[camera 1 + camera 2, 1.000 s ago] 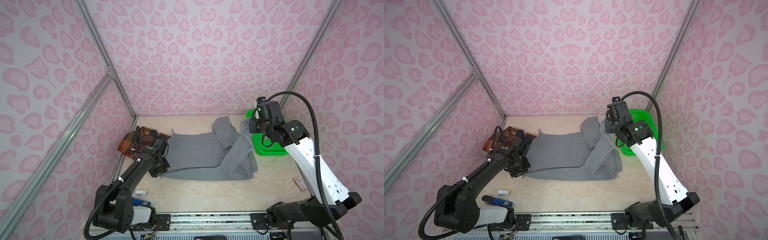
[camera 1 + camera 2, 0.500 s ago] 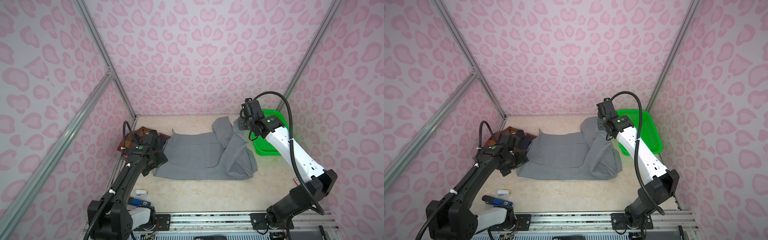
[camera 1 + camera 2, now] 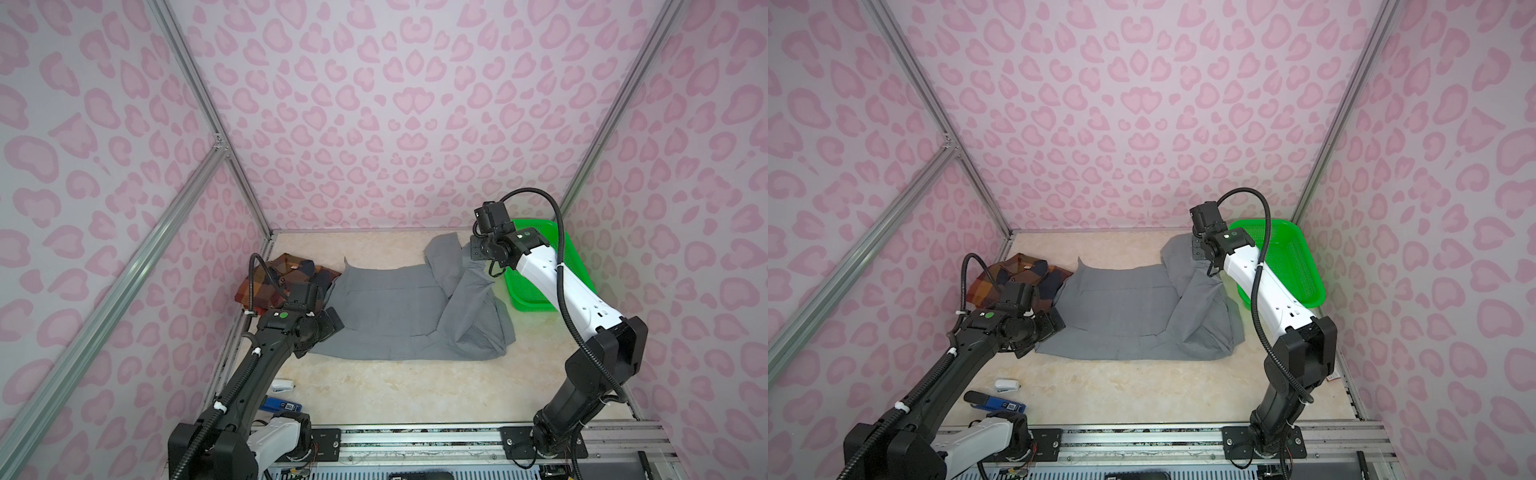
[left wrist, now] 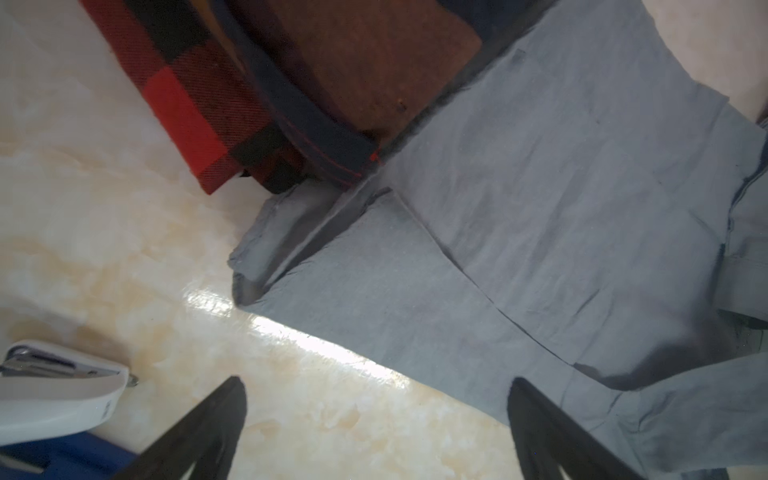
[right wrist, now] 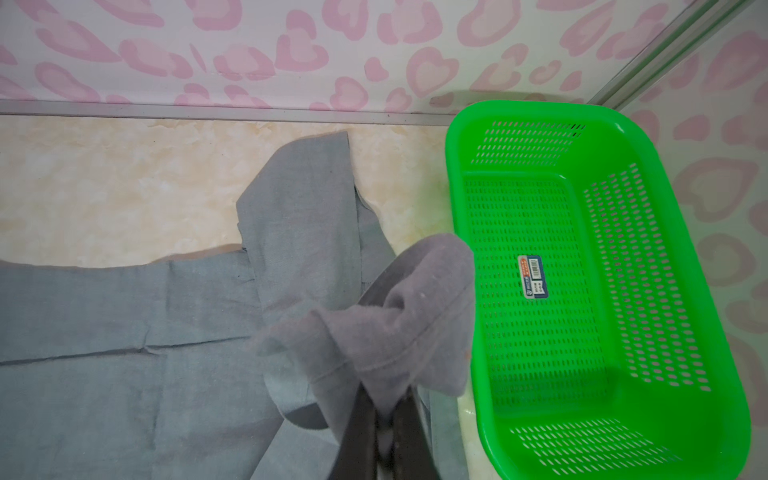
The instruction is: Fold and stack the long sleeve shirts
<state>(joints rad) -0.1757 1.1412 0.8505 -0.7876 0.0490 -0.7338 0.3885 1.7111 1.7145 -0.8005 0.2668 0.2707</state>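
The gray long sleeve shirt (image 3: 395, 307) (image 3: 1121, 307) lies spread across the middle of the table in both top views. Its right part is raised in a fold. My right gripper (image 3: 474, 258) (image 3: 1198, 254) (image 5: 386, 397) is shut on a bunched gray edge of that fold, held above the table next to the basket. The plaid shirt (image 3: 276, 278) (image 3: 1011, 276) (image 4: 332, 62) lies folded at the back left, touching the gray shirt's (image 4: 540, 208) left edge. My left gripper (image 3: 332, 325) (image 3: 1055, 325) (image 4: 376, 381) hovers open and empty over the gray shirt's near left corner.
A green mesh basket (image 3: 575, 266) (image 3: 1312, 266) (image 5: 457, 208) stands empty at the back right. A white stapler (image 3: 282, 386) (image 3: 1007, 385) (image 4: 54, 382) and a blue object (image 3: 282, 406) (image 3: 1000, 404) lie near the front left. Pink walls enclose the table on three sides.
My left gripper has opened and let go of the gray shirt's left edge. My right gripper has carried its gray fold leftward, away from the basket.
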